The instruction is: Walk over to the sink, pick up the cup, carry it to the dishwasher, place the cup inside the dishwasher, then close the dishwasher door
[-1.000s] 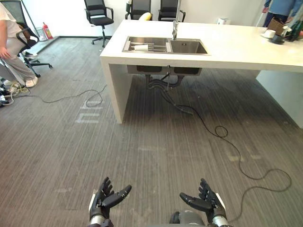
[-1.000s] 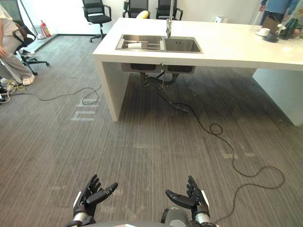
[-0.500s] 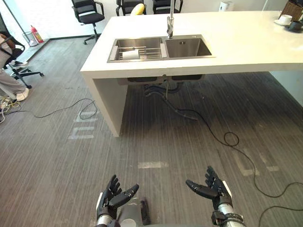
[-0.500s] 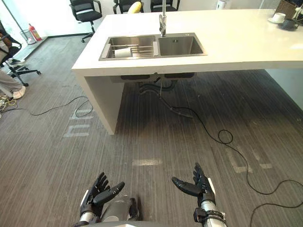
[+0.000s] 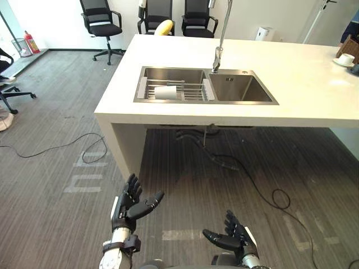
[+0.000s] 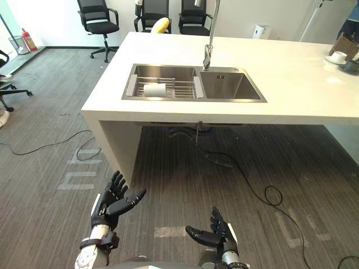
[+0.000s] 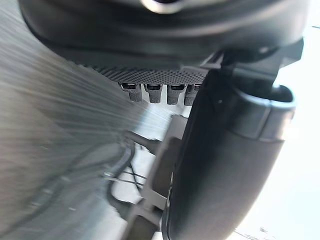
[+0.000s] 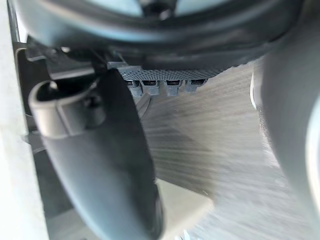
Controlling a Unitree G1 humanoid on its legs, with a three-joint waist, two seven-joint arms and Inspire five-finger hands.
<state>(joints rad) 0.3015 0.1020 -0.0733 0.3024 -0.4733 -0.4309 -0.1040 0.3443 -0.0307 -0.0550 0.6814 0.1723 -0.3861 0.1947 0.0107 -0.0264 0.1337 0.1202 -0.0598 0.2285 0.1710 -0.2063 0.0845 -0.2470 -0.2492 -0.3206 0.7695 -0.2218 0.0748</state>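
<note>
The left hand (image 5: 130, 204) hangs empty, fingers spread. A plain white cup (image 5: 165, 92) lies on its side on the wire rack (image 5: 192, 93) in the sink's (image 5: 238, 89) left basin, near the counter's (image 5: 314, 89) left edge. The right hand (image 5: 233, 240) is likewise spread and empty.

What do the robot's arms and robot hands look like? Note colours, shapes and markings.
The left robot hand and right robot hand are black, with slim fingers and a white strip along the outer edge. The wrists behind them are silver-grey.
</note>
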